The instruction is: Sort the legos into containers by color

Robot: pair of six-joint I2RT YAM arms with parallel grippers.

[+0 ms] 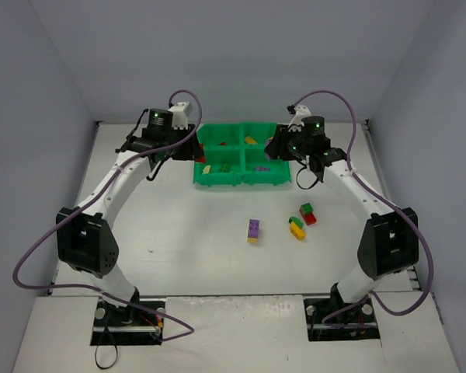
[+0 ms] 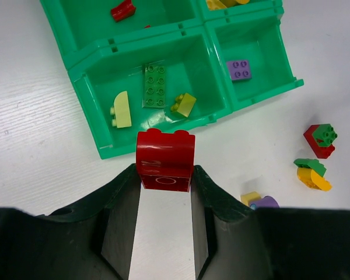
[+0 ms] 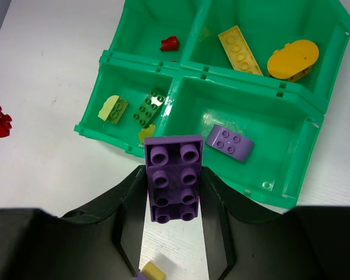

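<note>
Green tray (image 2: 85, 100), red brick (image 2: 164, 161), purple brick (image 3: 174, 176).

The top view looks down from high behind both arm bases across the whole white worktop (image 1: 179, 233). Each wrist view peers steeply down, close, between its own black fingers (image 2: 119, 224). All three share the bright green four-compartment plastic tray (image 1: 217, 181) at the far side.

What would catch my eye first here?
The bright green tray at the table's far middle, split in four, stands out. Close by it, the left gripper clamps a red brick and the right gripper a purple brick. A few loose bricks lie on the white table in front of it.
</note>
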